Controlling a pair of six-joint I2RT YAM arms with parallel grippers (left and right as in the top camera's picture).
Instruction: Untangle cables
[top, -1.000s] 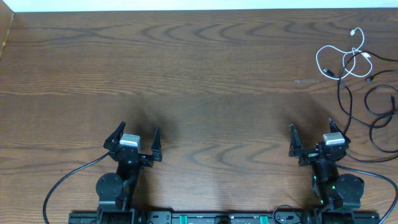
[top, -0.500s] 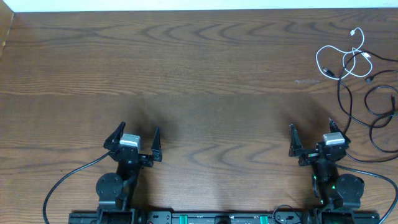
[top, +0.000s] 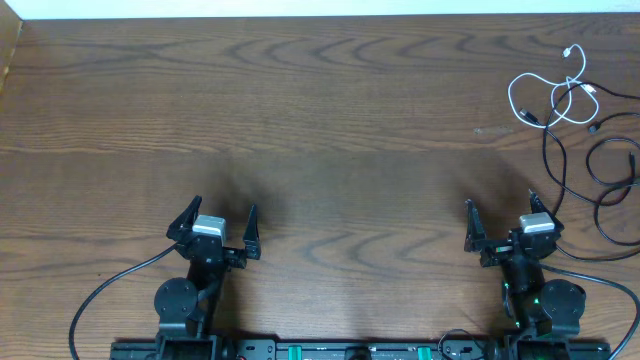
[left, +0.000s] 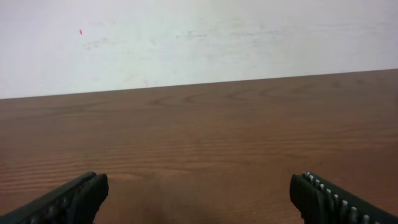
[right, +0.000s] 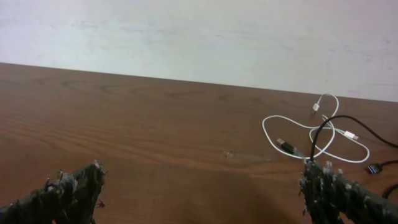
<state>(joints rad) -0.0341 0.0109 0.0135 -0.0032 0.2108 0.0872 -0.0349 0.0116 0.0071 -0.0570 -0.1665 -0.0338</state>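
Note:
A short white cable (top: 548, 92) lies looped at the far right of the table, crossed by longer thin black cables (top: 598, 175) that trail down toward the right edge. The white cable also shows in the right wrist view (right: 311, 134) with a black cable (right: 348, 121) over it. My right gripper (top: 502, 222) is open and empty, well short of the tangle; in its wrist view (right: 202, 193) only bare wood lies between its fingers. My left gripper (top: 222, 222) is open and empty at the near left, far from the cables; its wrist view (left: 199, 196) shows bare wood.
The brown wooden table (top: 300, 110) fills the overhead view, with a white wall (left: 186, 37) beyond its far edge. Thicker black cords (top: 110, 290) run from both grippers out to the sides and down to the near edge.

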